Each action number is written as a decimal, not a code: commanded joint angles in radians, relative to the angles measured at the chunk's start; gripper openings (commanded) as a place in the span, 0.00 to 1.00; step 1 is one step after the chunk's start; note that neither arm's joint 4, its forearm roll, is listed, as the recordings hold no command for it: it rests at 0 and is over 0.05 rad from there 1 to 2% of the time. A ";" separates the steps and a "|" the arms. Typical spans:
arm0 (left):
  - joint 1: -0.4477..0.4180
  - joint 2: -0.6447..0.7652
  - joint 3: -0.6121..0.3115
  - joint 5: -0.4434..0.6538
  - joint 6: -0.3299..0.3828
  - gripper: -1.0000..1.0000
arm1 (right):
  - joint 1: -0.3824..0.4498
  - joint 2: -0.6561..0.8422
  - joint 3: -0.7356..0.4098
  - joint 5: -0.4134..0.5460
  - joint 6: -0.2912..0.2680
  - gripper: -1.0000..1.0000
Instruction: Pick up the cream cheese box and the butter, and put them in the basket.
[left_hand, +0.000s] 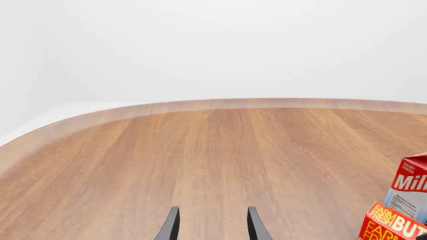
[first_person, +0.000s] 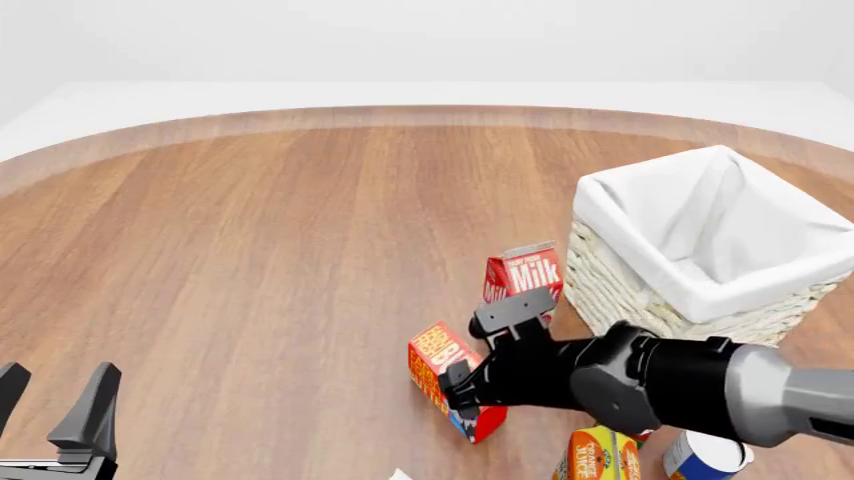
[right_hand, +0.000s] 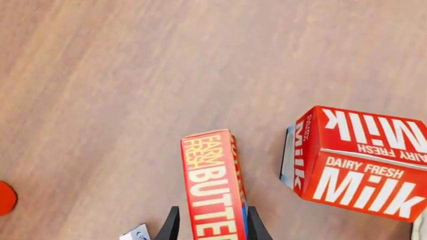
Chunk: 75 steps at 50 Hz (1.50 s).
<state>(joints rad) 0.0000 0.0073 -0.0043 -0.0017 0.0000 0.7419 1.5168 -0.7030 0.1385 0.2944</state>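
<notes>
The butter (right_hand: 210, 185), a long red and orange carton, lies on the wood table between the milk carton and the front edge, also seen in the front view as the butter (first_person: 445, 368). My right gripper (right_hand: 212, 211) straddles its near end, with a finger on each side, spread wide and open. The basket (first_person: 607, 270), cream wicker with a white liner, stands at the right, beyond the milk. My left gripper (first_person: 54, 388) hovers open and holds nothing at the front left, far from the butter. I cannot tell for certain whether the cream cheese box is in view.
A red and white Milk carton (first_person: 530, 274) stands between the butter and the basket. An orange-yellow carton (first_person: 598, 457) and a blue and white can (first_person: 701, 457) sit near the front edge. A small white and blue corner (right_hand: 137, 233) shows beside the right fingers; I cannot tell what it is.
</notes>
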 joint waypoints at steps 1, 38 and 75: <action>0.000 0.000 0.000 0.000 0.000 1.00 | 0.011 0.015 0.014 -0.025 0.012 1.00; 0.000 0.000 0.000 0.000 0.000 1.00 | -0.002 0.059 0.028 -0.062 0.015 1.00; 0.000 0.000 0.000 0.000 0.000 1.00 | -0.016 0.083 0.021 -0.073 0.009 0.00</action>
<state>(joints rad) 0.0000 0.0073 -0.0043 -0.0017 0.0000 0.7340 1.6088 -0.6785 0.0532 0.3031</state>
